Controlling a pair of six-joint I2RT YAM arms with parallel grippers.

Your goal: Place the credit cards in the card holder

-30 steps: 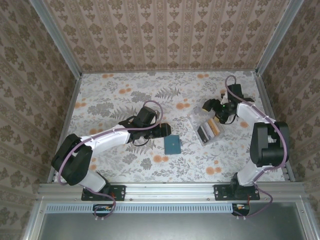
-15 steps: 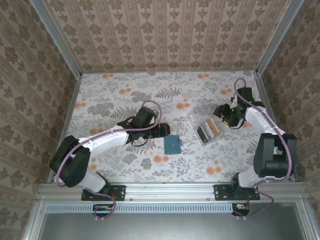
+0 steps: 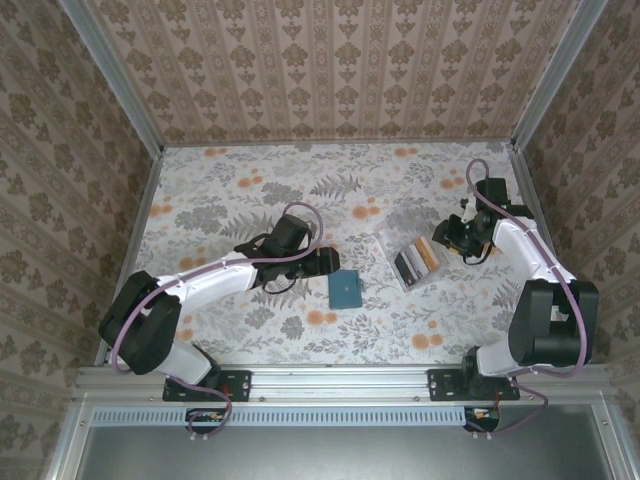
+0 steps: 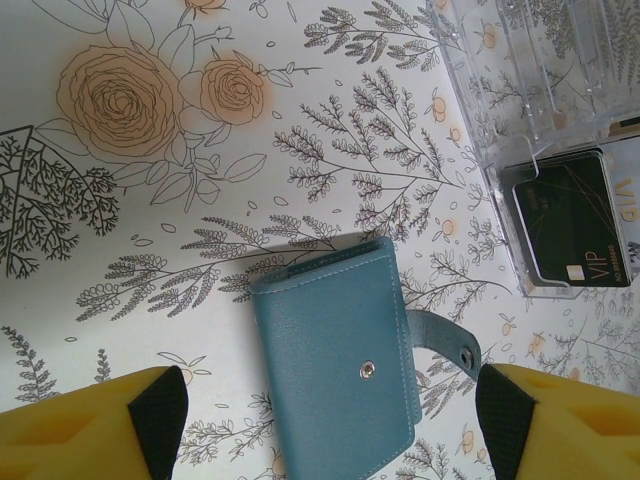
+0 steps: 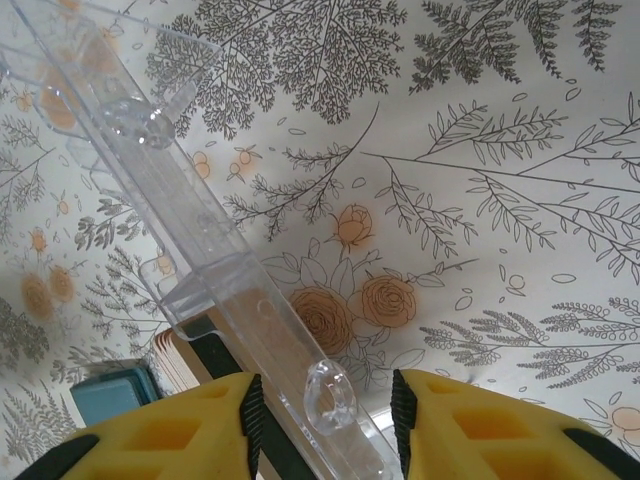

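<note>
Overhead, your left gripper (image 3: pixel 325 262) hung just beside the closed card holder (image 3: pixel 346 288), and your right gripper (image 3: pixel 446 232) sat at the clear tray (image 3: pixel 388 243) holding the credit cards (image 3: pixel 420 260). Your left wrist view added wide-spread, empty fingers (image 4: pixel 150 420) above the card holder, plus a dark card (image 4: pixel 570 225) marked VIP. Your right wrist view showed jaws standing narrow astride the tray's wall (image 5: pixel 250 310); whether they pinched it, you could not tell.

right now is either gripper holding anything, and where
Nothing is clamped: the right gripper straddles the rim of the clear plastic card box, gap showing; the left gripper hangs open over the teal-blue snap wallet.
</note>
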